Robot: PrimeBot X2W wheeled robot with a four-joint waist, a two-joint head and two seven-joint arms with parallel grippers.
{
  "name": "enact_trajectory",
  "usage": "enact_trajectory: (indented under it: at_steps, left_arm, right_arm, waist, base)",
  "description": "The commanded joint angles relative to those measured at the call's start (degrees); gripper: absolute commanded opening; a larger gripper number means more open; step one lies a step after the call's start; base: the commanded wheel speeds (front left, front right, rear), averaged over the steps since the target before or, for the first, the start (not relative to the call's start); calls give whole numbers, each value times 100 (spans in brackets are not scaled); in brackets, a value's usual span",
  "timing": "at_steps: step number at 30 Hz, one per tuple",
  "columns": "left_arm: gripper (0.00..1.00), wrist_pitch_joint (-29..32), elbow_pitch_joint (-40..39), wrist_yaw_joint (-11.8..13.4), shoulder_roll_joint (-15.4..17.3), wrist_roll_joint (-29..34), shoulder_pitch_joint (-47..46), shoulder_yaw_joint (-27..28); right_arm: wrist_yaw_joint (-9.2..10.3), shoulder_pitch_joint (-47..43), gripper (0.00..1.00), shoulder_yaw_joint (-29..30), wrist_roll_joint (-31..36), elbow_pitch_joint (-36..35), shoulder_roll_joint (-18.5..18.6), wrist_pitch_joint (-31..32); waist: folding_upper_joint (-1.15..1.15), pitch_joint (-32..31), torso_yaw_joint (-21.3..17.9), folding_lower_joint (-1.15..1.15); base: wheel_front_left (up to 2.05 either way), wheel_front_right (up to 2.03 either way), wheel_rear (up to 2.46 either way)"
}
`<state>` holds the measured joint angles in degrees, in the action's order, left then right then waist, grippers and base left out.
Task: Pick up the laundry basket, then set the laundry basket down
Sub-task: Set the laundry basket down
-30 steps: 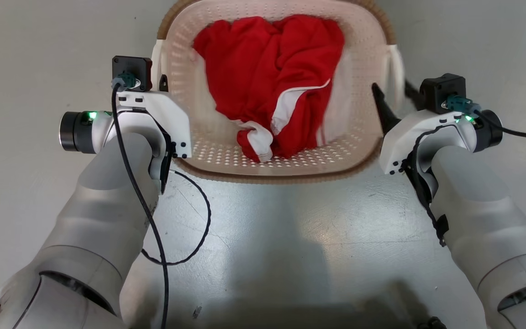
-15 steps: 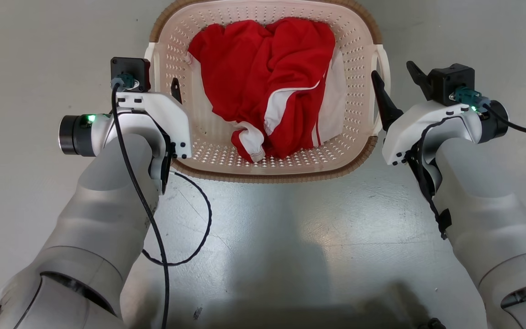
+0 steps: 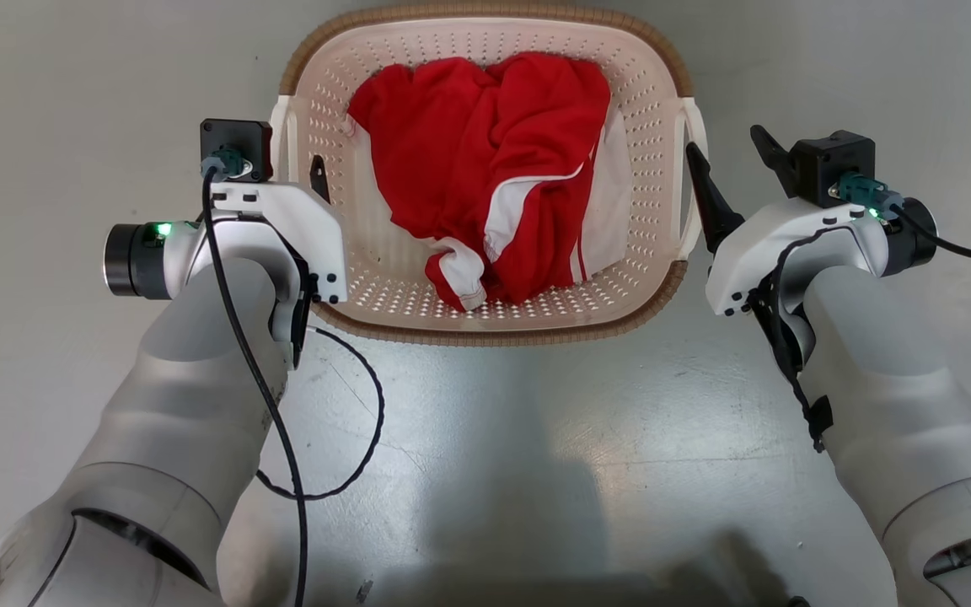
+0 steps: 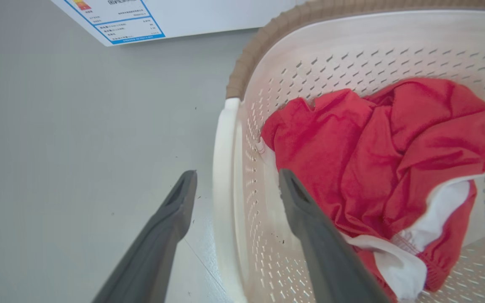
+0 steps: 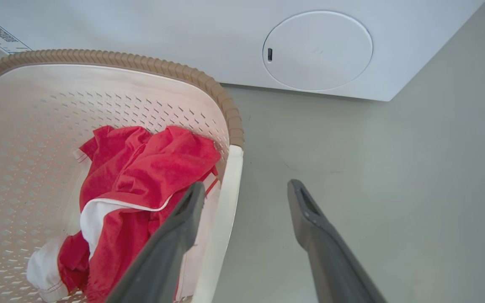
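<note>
Nearest, the left gripper point(image 4: 237, 174) and the right gripper point(image 5: 246, 185) were both spread open. Each straddled a white loop handle point(image 4: 223, 168) without clamping it, one finger inside the laundry basket point(image 3: 485, 333) and one outside over the grey floor point(image 3: 494, 438). The basket sat upright on that floor between them, mouth up and seemingly a little wider from handle to handle than front to back, so its long axis ran across the robot's front; a crumpled red and white garment point(image 3: 485, 169) lay inside, and a white washer point(image 5: 225, 25) stood beyond its far rim.
</note>
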<state>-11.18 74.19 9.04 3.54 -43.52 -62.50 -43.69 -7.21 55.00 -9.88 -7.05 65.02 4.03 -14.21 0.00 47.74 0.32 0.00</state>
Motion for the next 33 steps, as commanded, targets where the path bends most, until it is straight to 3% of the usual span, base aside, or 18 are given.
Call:
enact_trajectory:
  at_steps: [1, 18, 33]
  left_arm:
    - [100, -26, -23, 3, 164, -86, 178, 54]
    - [100, -135, -23, -94, 164, -229, 467, 74]
    - [100, -366, -79, -365, 104, -275, 885, 107]
  right_arm:
    - [-28, -282, 100, -86, -3, -84, -115, -79]
    - [-28, -524, 100, -84, -51, -74, -115, -79]
    - [-28, -983, 100, 274, 204, -273, -115, -79]
  waist:
    - [0, -37, -5, 0]
    - [0, -702, -25, 0]
    - [0, -1624, -48, 0]
  base:
    - [0, 0, 0]
    - [0, 0, 0]
    - [0, 0, 0]
